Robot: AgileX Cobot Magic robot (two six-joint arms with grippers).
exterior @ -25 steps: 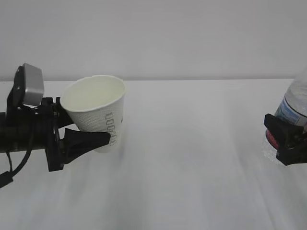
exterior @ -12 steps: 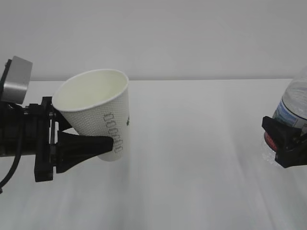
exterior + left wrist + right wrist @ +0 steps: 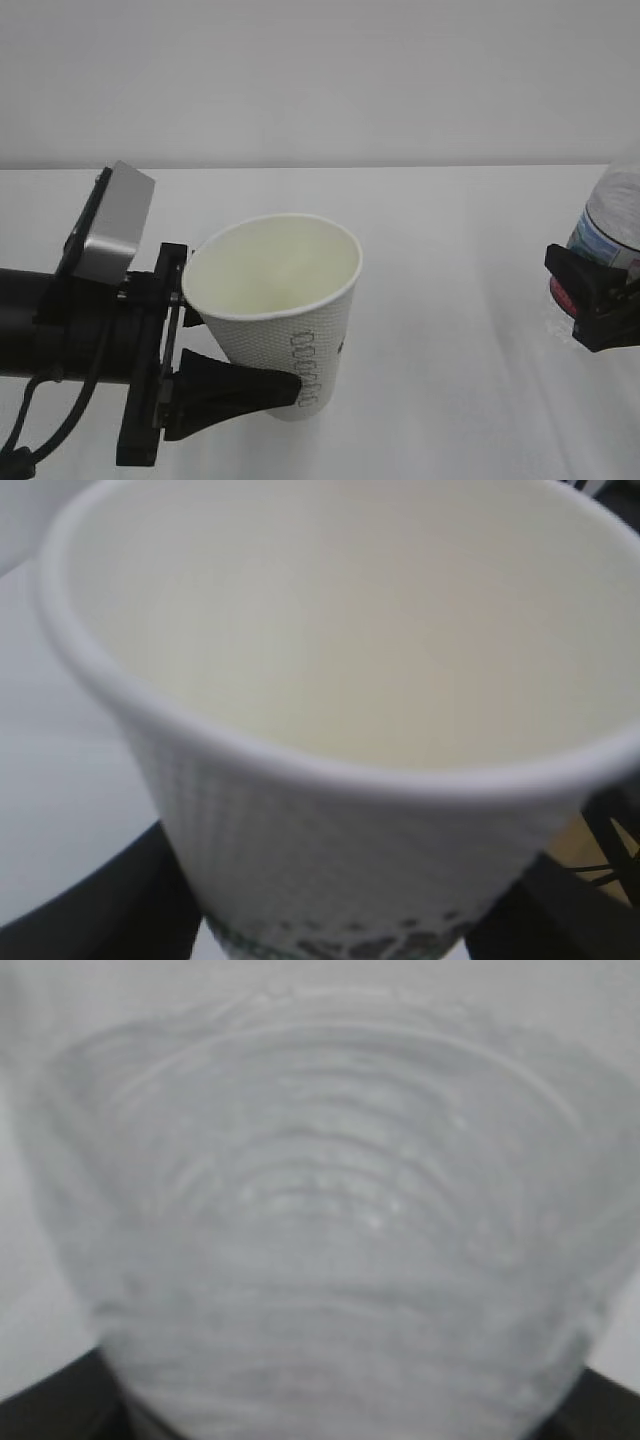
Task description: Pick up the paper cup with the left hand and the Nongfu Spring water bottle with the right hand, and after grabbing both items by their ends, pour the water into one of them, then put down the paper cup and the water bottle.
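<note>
**Cup and bottle both held above the white table**

The left hand (image 3: 235, 385), a black robot gripper with curved black fingers (image 3: 240, 387) and a grey box-shaped module (image 3: 108, 225) on its arm, has its jaws pinching the lower part of the small white dimpled paper cup (image 3: 282, 310). The cup leans with its open mouth tipped up and toward the camera, dark grey vertical print on its side, and its inside looks bare and dry. In the left wrist view the cup (image 3: 340, 710) fills almost the whole picture, its rolled rim close to the lens.

At the far right edge of the exterior view, the right hand (image 3: 592, 300), a black robot gripper, is clamped on the clear plastic Nongfu Spring water bottle (image 3: 612, 220) with its mostly blue label, red showing below it; only part of the bottle shows. The right wrist view gives a blurred, ridged clear bottle body (image 3: 330, 1240) between dark finger edges.

Cup and bottle are well apart over the plain white table (image 3: 450, 250).
</note>
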